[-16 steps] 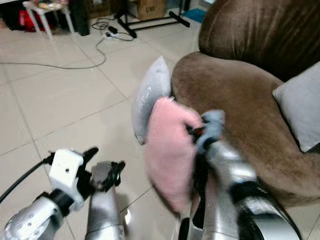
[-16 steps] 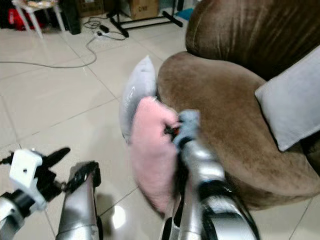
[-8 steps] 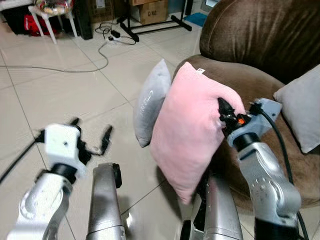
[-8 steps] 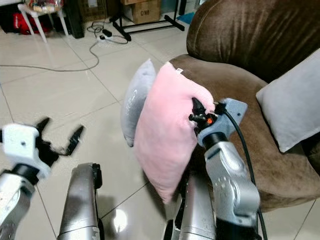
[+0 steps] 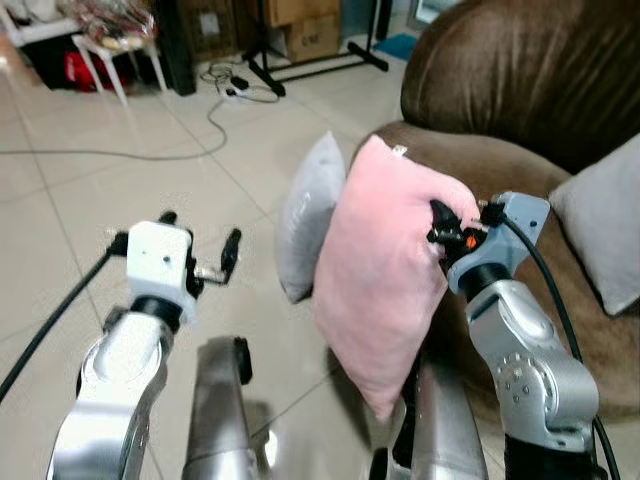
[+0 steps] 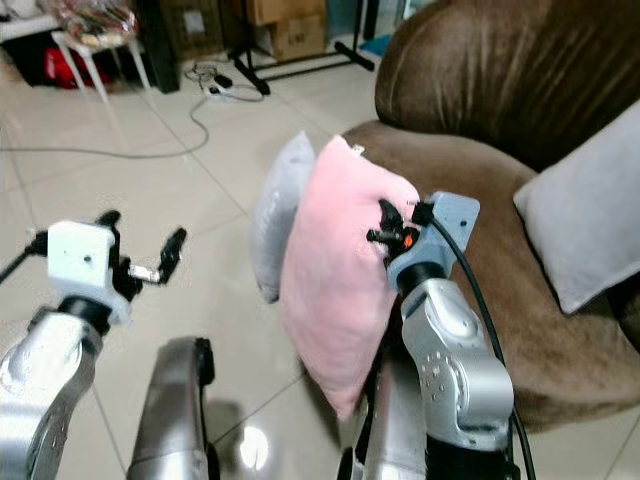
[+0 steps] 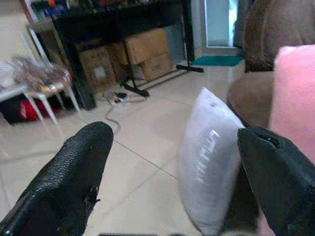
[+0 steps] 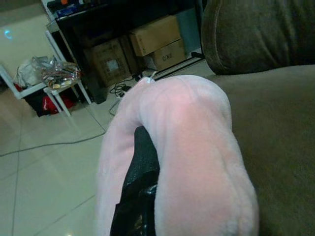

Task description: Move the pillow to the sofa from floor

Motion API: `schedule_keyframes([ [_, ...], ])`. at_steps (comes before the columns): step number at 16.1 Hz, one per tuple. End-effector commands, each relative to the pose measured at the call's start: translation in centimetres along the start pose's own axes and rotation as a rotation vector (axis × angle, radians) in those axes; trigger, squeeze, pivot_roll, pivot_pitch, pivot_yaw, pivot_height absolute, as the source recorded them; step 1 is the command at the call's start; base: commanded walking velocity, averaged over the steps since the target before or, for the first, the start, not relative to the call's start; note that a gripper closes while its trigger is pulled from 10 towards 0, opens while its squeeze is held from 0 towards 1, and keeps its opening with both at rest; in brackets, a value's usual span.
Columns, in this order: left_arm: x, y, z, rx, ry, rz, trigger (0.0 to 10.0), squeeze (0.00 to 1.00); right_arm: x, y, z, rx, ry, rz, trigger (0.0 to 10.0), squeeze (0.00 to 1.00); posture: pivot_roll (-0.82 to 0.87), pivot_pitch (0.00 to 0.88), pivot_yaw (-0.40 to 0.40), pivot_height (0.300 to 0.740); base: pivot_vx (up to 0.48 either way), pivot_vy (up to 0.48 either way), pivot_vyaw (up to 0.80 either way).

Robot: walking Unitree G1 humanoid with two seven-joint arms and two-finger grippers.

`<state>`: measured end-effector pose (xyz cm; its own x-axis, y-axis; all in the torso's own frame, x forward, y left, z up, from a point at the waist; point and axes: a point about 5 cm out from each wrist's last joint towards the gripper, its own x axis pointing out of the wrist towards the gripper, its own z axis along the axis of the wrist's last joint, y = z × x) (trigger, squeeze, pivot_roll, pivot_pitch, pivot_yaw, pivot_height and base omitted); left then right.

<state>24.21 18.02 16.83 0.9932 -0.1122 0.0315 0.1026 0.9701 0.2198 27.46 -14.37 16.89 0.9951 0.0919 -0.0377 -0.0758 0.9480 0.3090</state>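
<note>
A pink pillow (image 5: 385, 270) hangs in the air in front of the brown sofa's (image 5: 500, 175) seat edge. My right gripper (image 5: 443, 226) is shut on its upper right corner; in the right wrist view one black finger (image 8: 140, 182) presses into the plush pink pillow (image 8: 192, 142). A grey pillow (image 5: 308, 215) stands on the floor, leaning against the sofa front, just behind the pink one. My left gripper (image 5: 198, 240) is raised over the tiled floor to the left, open and holding nothing; its wrist view looks past its fingers (image 7: 78, 177) at the grey pillow (image 7: 209, 157).
Another grey cushion (image 5: 600, 230) rests on the sofa seat at the right. A cable (image 5: 130, 150) runs across the tiles. At the back are a white stool (image 5: 115, 55), a black stand base (image 5: 310, 60) and cardboard boxes (image 5: 310, 25).
The pink pillow went from low beside the sofa to held up at seat height. My left arm rose and its gripper moved right and up.
</note>
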Motion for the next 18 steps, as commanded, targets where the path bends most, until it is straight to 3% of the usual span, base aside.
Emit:
schedule_keyframes([
  [1,0.1,0.2,0.0,0.027,-0.004,0.011,10.0,0.0,0.3,0.3,1.3,-0.01,-0.056,0.006,10.0,0.0,0.07,0.0,-0.022,0.526,0.0,0.0,0.0],
  [5,0.4,1.3,0.3,-0.03,-0.028,0.071,10.0,0.0,0.9,1.1,1.6,-0.01,-0.079,0.007,10.0,0.0,0.08,0.0,-0.019,0.566,0.0,0.0,0.0],
  [9,0.9,1.0,0.5,-0.021,-0.041,0.052,10.0,0.0,1.4,2.3,4.3,-0.011,-0.16,0.048,10.0,0.0,0.07,0.0,-0.01,0.606,0.0,0.0,0.0],
  [18,1.2,0.7,0.3,-0.018,-0.044,0.037,10.0,0.0,1.4,1.7,2.9,-0.084,-0.096,0.003,10.0,0.0,0.07,0.0,-0.009,0.701,0.0,0.0,0.0],
])
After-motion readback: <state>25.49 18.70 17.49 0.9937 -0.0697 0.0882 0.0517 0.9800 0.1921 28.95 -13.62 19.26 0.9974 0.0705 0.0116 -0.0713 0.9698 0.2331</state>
